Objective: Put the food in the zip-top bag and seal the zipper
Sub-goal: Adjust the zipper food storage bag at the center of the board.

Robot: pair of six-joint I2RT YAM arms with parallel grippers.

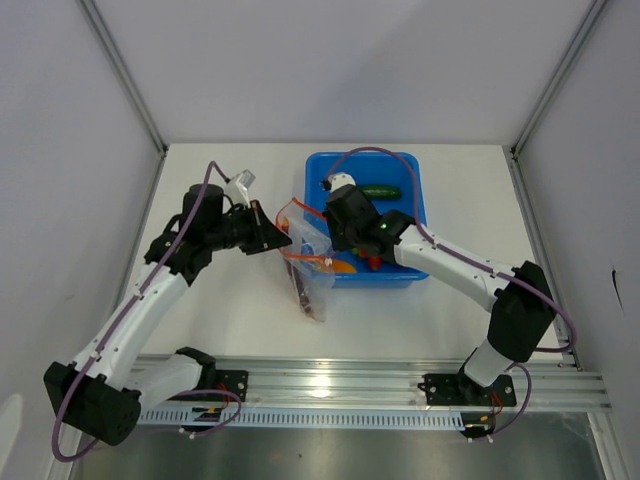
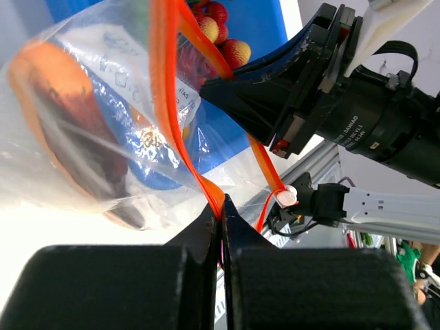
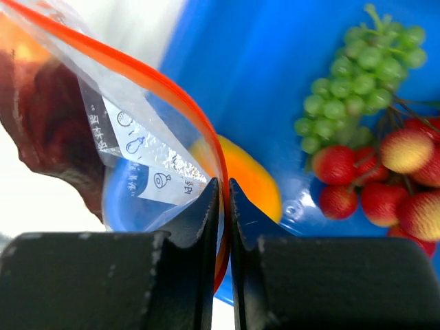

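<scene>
The clear zip-top bag (image 1: 310,262) hangs between my two arms just left of the blue bin (image 1: 400,200). My left gripper (image 1: 283,240) is shut on the orange-red zipper strip (image 2: 165,96) at one side of the mouth. My right gripper (image 1: 326,243) is shut on the zipper (image 3: 206,141) at the other side. A red-brown meat slice (image 2: 62,130) lies inside the bag (image 3: 48,117). In the bin are a dark green cucumber (image 1: 381,191), green grapes (image 3: 350,75), small red fruits (image 3: 385,182) and an orange-yellow piece (image 3: 251,175).
The blue bin stands at the table's back centre. Grey walls close in the table on the left, right and back. An aluminium rail (image 1: 380,385) runs along the near edge.
</scene>
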